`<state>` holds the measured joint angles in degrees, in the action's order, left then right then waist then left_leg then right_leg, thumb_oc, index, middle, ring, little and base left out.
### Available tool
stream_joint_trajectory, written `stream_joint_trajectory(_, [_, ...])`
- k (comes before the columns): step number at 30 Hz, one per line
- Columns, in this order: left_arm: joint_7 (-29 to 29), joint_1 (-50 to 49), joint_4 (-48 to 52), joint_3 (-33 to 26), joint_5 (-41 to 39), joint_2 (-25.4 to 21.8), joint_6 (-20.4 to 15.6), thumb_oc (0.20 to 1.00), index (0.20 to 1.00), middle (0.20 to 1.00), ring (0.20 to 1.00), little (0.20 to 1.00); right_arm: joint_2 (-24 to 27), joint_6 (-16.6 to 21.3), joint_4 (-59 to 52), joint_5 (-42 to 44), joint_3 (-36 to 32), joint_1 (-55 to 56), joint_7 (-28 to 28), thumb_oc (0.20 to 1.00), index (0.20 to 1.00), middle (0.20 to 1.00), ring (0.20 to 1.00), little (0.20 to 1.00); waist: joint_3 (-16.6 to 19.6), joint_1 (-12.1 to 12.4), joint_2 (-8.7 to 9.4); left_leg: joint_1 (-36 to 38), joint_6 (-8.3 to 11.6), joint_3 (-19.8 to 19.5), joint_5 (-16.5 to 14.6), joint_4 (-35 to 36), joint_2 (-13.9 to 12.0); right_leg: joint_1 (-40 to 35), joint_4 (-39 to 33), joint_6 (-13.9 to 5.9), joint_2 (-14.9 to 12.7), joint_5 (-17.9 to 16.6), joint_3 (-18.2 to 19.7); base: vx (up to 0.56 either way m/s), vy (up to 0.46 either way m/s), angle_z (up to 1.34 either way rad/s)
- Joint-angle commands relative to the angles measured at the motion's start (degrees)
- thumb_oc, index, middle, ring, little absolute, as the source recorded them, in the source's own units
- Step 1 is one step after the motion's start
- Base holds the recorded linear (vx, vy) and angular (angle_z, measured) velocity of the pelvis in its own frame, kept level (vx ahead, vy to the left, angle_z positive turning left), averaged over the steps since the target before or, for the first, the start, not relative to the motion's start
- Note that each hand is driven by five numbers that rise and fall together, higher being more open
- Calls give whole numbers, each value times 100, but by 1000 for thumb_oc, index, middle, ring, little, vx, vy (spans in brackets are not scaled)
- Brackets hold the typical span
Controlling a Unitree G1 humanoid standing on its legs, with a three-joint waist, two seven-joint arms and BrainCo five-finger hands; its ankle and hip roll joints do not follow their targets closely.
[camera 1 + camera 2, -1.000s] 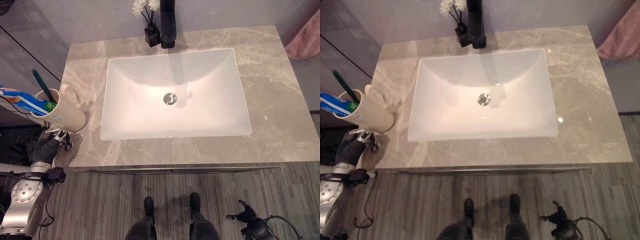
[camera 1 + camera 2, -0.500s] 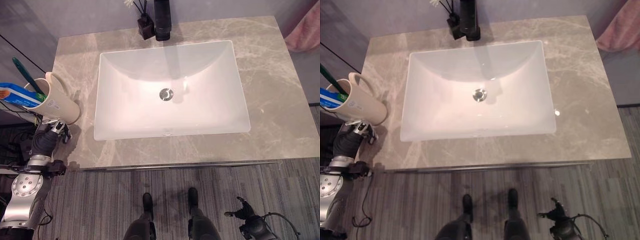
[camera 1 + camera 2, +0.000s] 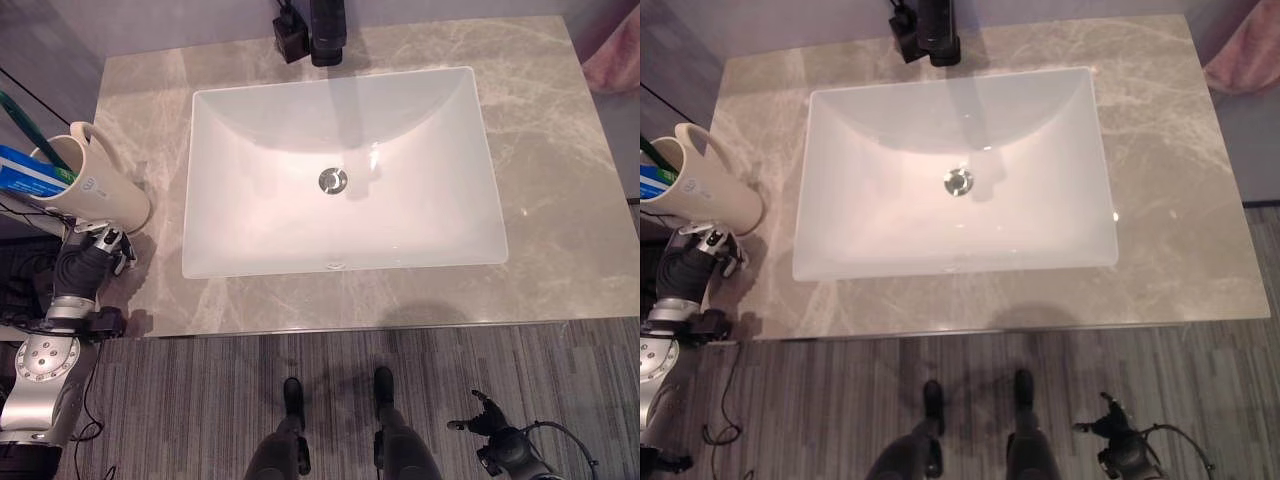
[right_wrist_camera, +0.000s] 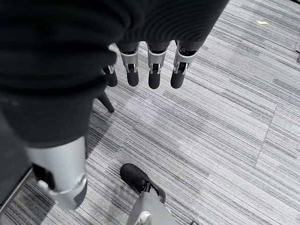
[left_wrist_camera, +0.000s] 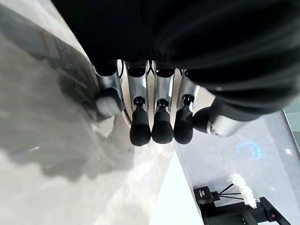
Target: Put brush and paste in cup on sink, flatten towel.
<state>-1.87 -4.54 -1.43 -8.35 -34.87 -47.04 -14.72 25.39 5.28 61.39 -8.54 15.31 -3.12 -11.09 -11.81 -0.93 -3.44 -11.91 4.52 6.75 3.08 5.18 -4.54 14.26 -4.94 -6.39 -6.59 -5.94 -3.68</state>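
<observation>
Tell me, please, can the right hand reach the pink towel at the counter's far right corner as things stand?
Probably not yet. The right hand hangs low over the floor, fingers relaxed, far from the pink towel; the counter blocks the way.

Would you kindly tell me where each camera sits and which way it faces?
Left eye view: on the head, looking down at the sink, cup and left robot hand.
Right eye view: beside it, same scene; right robot hand low over the floor.
Left wrist view: along curled fingers by the counter.
Right wrist view: down past relaxed fingers at the floor.
Shared: both eye views show the faucet.
</observation>
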Motion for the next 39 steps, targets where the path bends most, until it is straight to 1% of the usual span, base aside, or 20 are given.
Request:
stream_joint_trajectory(1, [95, -394, -171, -256, 104, 0, -99, 200, 200, 200, 200, 200, 10, 1, 170, 153, 68, -67, -45, 1000, 1000, 1000, 1000, 1000, 201, -3, 85, -35, 98, -98, 170, -18, -124, -114, -6, -293, -429, -83, -34, 0, 0, 0])
stream_joint_trajectory(8, [79, -591, -372, -497, 80, 31, -121, 200, 200, 200, 200, 200, 35, 20, 94, 100, 73, -55, -19, 1000, 1000, 1000, 1000, 1000, 206, 45, 54, -37, 94, -103, 184, -18, -99, -120, -6, -303, -441, -88, -69, 0, 0, 0])
stream_joint_trajectory(14, [-47, -445, -305, -549, 97, -57, -159, 200, 200, 200, 200, 200, 73, -4, -8, 76, 110, -140, -72, 1000, 1000, 1000, 1000, 1000, 71, 65, 56, -155, 99, -165, 246, -18, -85, -67, -6, -306, -445, -119, -126, -32, -2, 1])
stream_joint_trajectory(19, [-138, -142, -242, -426, 170, -193, -194, 200, 200, 200, 200, 200, 112, -10, -30, 155, 101, -211, -123, 1000, 1000, 1000, 1000, 1000, -82, 30, 78, -351, 115, -203, 306, -18, -59, 99, -6, -329, -442, -185, -169, -35, -1, 6])
stream_joint_trajectory(22, [-254, 20, -220, -383, 257, -239, -220, 200, 200, 200, 200, 200, 119, -7, -63, 176, 93, -221, -146, 1000, 1000, 1000, 1000, 1000, -103, 14, 100, -495, 133, -213, 342, -18, -60, 217, -6, -341, -446, -231, -164, -30, -5, 11])
stream_joint_trajectory(26, [-411, 313, -224, -243, 352, -154, -232, 200, 200, 200, 200, 200, 110, -17, -94, 244, 45, -207, -221, 1000, 1000, 1000, 1000, 1000, -171, -37, 117, -673, 149, -253, 376, -18, -62, 358, -6, -359, -452, -265, -187, 0, 0, 0])
stream_joint_trajectory(32, [-480, 611, -284, -79, 277, -99, -241, 200, 200, 200, 200, 200, 100, -28, -105, 299, 54, -233, -250, 1000, 1000, 1000, 1000, 1000, -180, -82, 103, -784, 151, -257, 368, -18, -52, 477, -6, -366, -459, -278, -133, 23, 9, 0])
stream_joint_trajectory(39, [-684, 975, -420, -5, 306, -182, -283, 200, 200, 200, 200, 200, 185, 44, -512, 437, -31, -249, -319, 1000, 1000, 1000, 1000, 1000, -165, -147, 123, -925, 161, -234, 362, -18, -70, 680, -6, -391, -437, -293, -16, 27, 11, -3])
